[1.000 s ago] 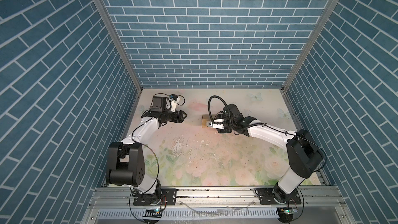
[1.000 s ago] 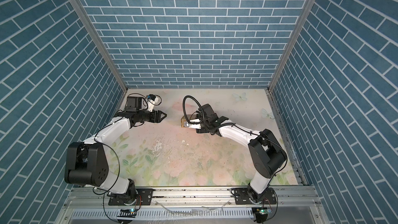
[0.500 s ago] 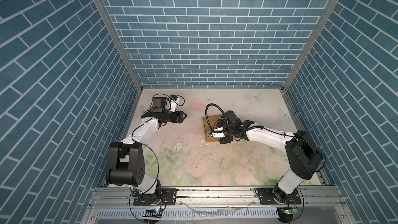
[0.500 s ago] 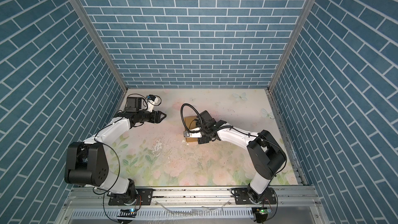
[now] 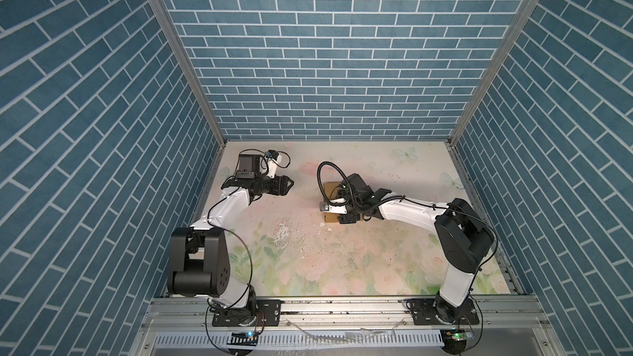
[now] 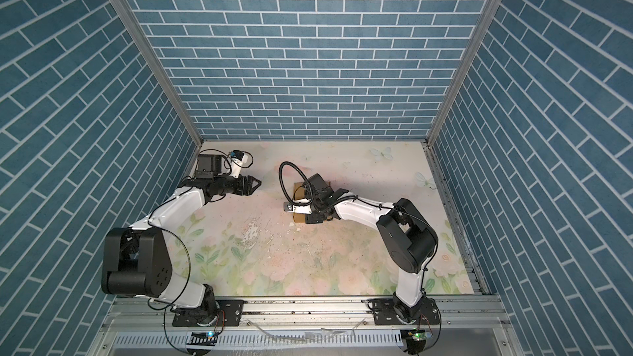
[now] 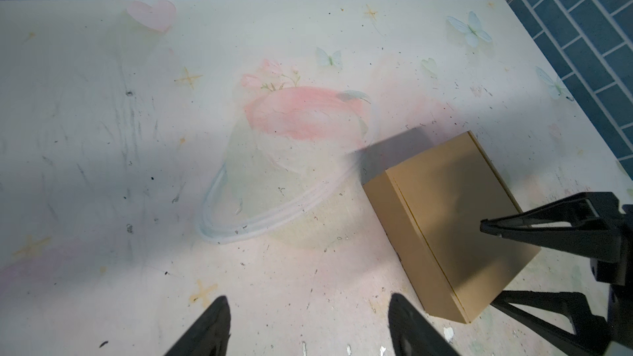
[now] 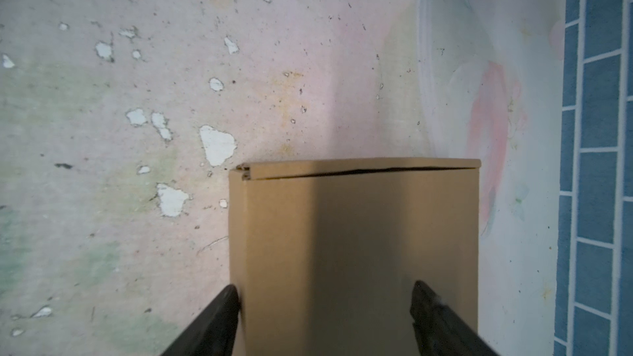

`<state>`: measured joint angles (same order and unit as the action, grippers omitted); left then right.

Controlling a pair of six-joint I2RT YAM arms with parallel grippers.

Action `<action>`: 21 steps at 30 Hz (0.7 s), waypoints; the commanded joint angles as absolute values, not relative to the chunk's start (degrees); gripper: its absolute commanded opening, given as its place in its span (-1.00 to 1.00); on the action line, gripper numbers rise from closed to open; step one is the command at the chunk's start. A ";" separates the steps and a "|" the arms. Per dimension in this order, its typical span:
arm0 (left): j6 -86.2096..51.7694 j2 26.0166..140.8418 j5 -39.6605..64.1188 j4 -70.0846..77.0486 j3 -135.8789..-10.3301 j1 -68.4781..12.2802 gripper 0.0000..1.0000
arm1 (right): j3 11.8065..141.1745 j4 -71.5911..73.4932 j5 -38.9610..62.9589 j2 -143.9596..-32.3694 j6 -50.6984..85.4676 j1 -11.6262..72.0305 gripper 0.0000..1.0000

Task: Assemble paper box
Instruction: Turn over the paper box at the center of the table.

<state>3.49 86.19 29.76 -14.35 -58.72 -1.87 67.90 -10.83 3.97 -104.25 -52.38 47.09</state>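
Note:
The paper box (image 5: 329,190) (image 6: 299,193) is a closed tan cardboard box lying flat on the floral table, right of the middle. My right gripper (image 5: 342,205) (image 8: 323,291) hovers over it, open. One of its fingers (image 8: 222,306) sits at the box's (image 8: 359,227) long side edge, the other is over the lid. In the left wrist view the box (image 7: 452,207) lies to the right with the right gripper (image 7: 488,265) at its right side. My left gripper (image 5: 291,184) (image 7: 308,303) is open and empty above bare table, well left of the box.
Blue brick walls (image 5: 329,63) close in the table on three sides, with a metal rail (image 5: 342,313) along the front. The table print (image 5: 284,231) is scuffed and flaked white in the middle. Small white flaked patches show just in front of the box.
My right gripper has shifted toward the front over the box, and more of the box's top shows now than a second ago. The left arm has stayed put.

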 commanded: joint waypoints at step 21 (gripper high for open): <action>10.34 83.38 26.63 -11.59 -53.17 1.36 0.91 | 63.15 -9.81 4.59 -90.97 -40.82 43.33 0.60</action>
<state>8.34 85.38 27.75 -13.21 -55.24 0.27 64.10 -10.55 4.25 -94.21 -45.30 45.43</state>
